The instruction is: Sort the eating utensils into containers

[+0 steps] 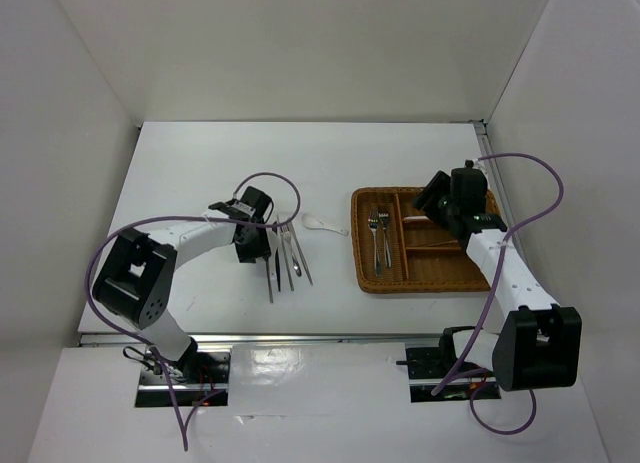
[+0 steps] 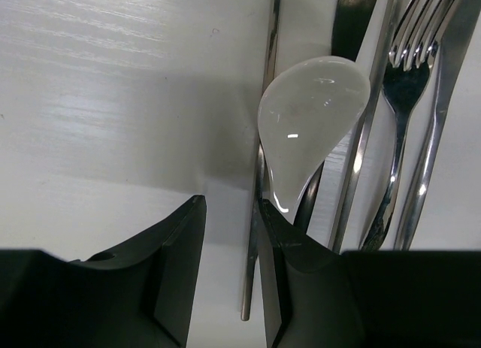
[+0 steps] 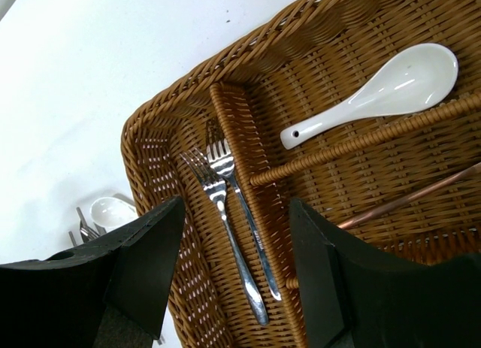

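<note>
Several silver utensils [image 1: 287, 261] lie side by side on the white table. My left gripper [image 1: 262, 251] is low over their left side. In the left wrist view it [image 2: 231, 205] is open, and a thin metal stick [image 2: 250, 273] lies between the fingers, close to the right one. A white spoon bowl [image 2: 312, 130] and a fork [image 2: 406, 77] lie just beyond. Another white ceramic spoon [image 1: 318, 223] lies apart. My right gripper [image 1: 435, 198] is open and empty [image 3: 237, 213] above the wicker tray [image 1: 357, 245]. The tray holds two forks [image 3: 240, 228], a white spoon [image 3: 376, 92] and a copper-coloured stick [image 3: 413, 198].
The tray's woven dividers [image 3: 353, 145] split it into a long section with the forks and shorter ones. White walls close in the table on the left, back and right. A purple cable [image 1: 545, 198] loops off each arm.
</note>
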You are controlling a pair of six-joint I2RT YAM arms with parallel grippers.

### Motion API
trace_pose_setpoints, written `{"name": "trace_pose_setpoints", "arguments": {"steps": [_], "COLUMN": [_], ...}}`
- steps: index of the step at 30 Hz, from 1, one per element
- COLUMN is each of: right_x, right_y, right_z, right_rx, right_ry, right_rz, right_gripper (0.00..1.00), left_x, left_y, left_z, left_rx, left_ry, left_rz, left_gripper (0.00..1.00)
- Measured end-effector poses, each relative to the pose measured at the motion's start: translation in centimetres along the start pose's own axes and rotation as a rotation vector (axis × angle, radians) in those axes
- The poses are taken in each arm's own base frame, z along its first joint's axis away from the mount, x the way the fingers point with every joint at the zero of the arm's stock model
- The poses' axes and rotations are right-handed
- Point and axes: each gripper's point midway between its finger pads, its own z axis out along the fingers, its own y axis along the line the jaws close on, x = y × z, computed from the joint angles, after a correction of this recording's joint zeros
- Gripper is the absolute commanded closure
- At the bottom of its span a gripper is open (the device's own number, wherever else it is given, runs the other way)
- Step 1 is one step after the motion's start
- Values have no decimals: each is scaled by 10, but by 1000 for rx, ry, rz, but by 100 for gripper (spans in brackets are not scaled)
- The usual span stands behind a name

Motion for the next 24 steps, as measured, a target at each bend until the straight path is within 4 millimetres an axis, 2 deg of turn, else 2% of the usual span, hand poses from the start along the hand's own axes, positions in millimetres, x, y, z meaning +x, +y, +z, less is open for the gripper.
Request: {"name": "trace_pose_setpoints", "arguments": {"steps": [6, 18, 24], "right_x": [-2, -4, -4], "right_y": [-2, -5, -6], "right_z": [0, 1, 1], "right_rx": [12, 27, 28], "right_ry": [-9, -20, -21], "right_rz": [-10, -13, -13], "right_gripper": [35, 35, 35], "left_x": [4, -3, -6], "left_y": [-1, -12, -11], "left_z": [7, 14, 15], "left_rx": [-17, -78, -118], "left_ry": [20, 24, 28], "left_rz": [10, 51, 58], "left_gripper": [53, 54, 62]}}
